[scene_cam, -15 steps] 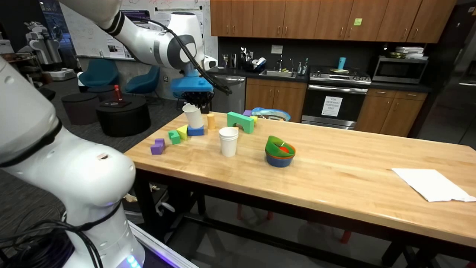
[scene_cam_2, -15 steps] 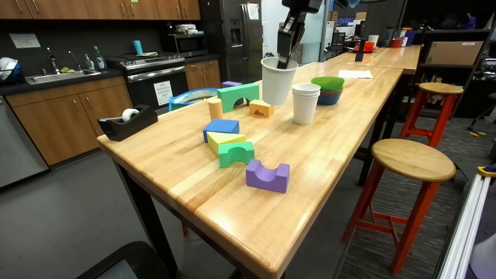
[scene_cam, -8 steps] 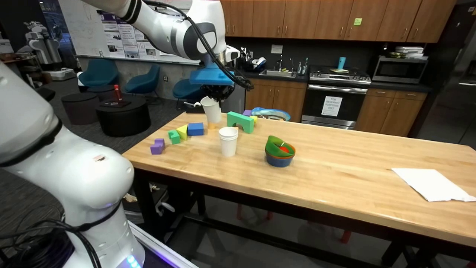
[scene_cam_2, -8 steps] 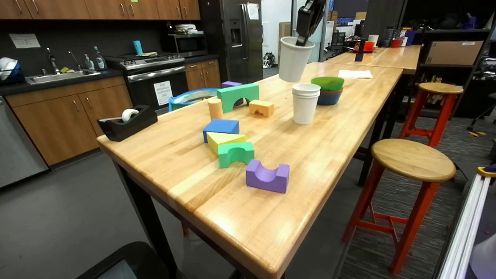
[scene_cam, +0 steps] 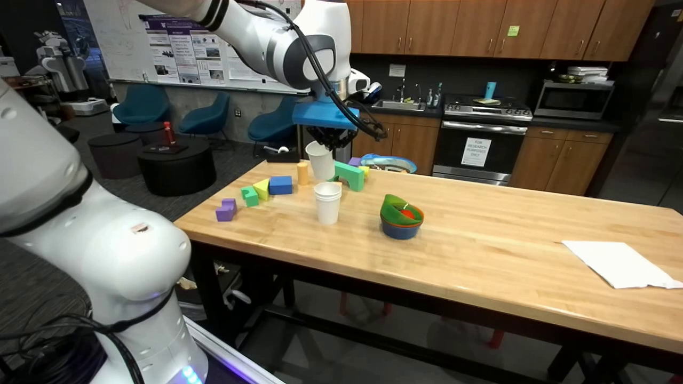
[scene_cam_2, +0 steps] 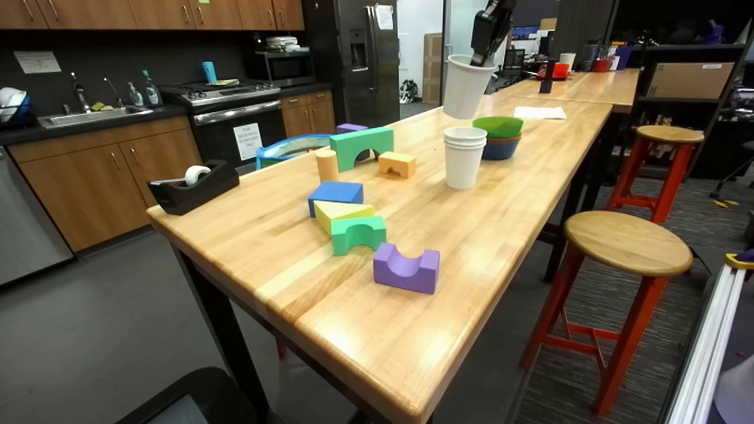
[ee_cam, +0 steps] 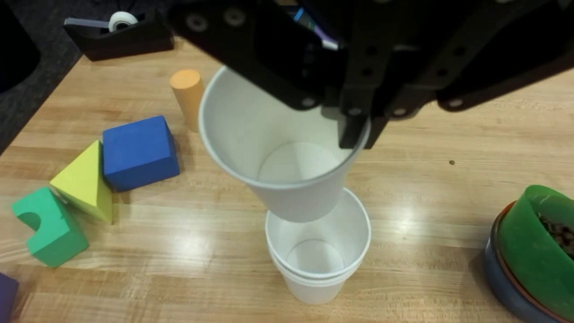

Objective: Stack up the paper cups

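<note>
Wrist view: cup (ee_cam: 278, 148) above cup stack (ee_cam: 317, 255)

A cup (scene_cam_2: 462, 94) is held above the nested cups (scene_cam_2: 464, 162), its wall between the fingers (scene_cam_2: 489, 32). In an exterior view, the stacked bowls (scene_cam: 400, 230) are placed right of the nested cups on the bench (scene_cam: 480, 213); a sheet of paper (scene_cam: 619, 264) is laid farther right. An arch (scene_cam: 352, 173) is set behind, near the far edge; blocks (scene_cam: 280, 185) are spread to the left.
</note>
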You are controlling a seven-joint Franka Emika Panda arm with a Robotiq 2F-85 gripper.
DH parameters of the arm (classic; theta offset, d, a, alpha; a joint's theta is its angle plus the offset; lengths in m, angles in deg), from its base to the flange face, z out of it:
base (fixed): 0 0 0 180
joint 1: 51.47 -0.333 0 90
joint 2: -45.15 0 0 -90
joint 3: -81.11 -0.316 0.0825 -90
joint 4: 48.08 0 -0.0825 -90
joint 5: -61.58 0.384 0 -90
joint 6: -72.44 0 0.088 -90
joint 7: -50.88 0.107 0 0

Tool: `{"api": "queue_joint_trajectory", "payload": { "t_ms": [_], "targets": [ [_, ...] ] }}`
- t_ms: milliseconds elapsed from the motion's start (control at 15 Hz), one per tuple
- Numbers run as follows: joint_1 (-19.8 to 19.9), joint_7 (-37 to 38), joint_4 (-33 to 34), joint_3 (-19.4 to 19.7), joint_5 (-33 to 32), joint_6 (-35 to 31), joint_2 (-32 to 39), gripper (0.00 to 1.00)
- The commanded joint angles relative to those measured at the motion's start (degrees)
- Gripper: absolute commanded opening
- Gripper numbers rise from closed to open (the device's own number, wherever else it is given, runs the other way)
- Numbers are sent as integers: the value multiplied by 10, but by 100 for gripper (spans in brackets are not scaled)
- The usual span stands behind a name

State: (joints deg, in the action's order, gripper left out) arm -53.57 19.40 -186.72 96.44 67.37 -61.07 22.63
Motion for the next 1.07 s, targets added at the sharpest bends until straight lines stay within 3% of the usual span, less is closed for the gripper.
{"api": "queue_joint_trajectory", "payload": {
  "t_ms": [0,1000],
  "targets": [
    [0,-36,13,12,31,5,33,1],
    [25,-34,15,-8,29,-1,86,1]
  ]
}}
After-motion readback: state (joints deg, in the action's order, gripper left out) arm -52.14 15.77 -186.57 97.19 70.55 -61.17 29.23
